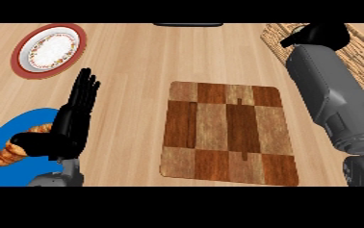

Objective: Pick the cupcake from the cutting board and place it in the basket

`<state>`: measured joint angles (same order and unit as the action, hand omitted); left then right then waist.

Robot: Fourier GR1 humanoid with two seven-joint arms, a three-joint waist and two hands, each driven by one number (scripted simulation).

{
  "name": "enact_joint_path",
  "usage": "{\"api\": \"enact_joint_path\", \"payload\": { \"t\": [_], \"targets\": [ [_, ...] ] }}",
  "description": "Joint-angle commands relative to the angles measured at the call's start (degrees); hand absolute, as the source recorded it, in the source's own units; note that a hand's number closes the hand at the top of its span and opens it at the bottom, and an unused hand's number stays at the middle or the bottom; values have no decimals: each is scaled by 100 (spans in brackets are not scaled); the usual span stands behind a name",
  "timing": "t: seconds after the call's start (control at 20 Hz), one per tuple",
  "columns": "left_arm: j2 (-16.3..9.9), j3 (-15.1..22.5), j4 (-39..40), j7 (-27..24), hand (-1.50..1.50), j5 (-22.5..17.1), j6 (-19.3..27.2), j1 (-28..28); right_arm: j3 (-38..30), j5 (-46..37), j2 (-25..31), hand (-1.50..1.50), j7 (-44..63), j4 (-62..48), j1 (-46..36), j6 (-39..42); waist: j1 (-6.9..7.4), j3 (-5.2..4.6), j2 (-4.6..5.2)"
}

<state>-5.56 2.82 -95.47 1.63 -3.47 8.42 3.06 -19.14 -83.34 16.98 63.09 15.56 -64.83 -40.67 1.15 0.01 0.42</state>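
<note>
Right, quick rundown from up top:

R hand: way out at the far right corner, over the basket. Only the back of it shows, a dark lump w/ the thumb poking left. Can't tell if my fingers are curled or straight, can't tell if anything's in there.

R forearm: big grey thing running up the right edge, wrist at the basket, covering most of it.

Cupcake: can't see it anywhere. Not on the board. If it's in my R hand or in the basket, it's hidden behind hand & arm.

Basket: woven, tan, only the left rim and a strip at the right edge show.

Board: checkered wood, light & dark squares, lying flat mid-counter, nothing on top.

L hand: resting open at lower left, fingers straight & pointing up, thumb out to the left, holding nothing.

Blue plate: lower left corner, partly behind my L hand.

Croissant: on the blue plate, just left of my L thumb; touching or not, can't say.

Red-rim plate: top left, white centre w/ a flowery band, well apart from the board.

Counter: pale wood planks under it all.

Dark object: thin strip at the top edge, centre; too little shows to name it.
</note>
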Motion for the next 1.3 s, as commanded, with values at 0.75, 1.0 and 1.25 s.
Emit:
{"api": "enact_joint_path", "payload": {
  "t": [0.75, 1.0, 1.25],
  "targets": [
    [110, -54, 168, -96, 0, 166, 59, 92, -462, 391, 35, -150, 181, 267, 704, -629, -14, 1, -1],
    [105, -219, 357, -87, 0, -10, -31, 216, -362, 286, 6, -150, -125, 612, 1052, -1441, -66, -1, -12],
    [177, 82, 52, -130, 0, 263, 40, -162, -66, -490, 131, -150, 585, 797, 790, -1500, -13, -4, -18]
  ]
}}
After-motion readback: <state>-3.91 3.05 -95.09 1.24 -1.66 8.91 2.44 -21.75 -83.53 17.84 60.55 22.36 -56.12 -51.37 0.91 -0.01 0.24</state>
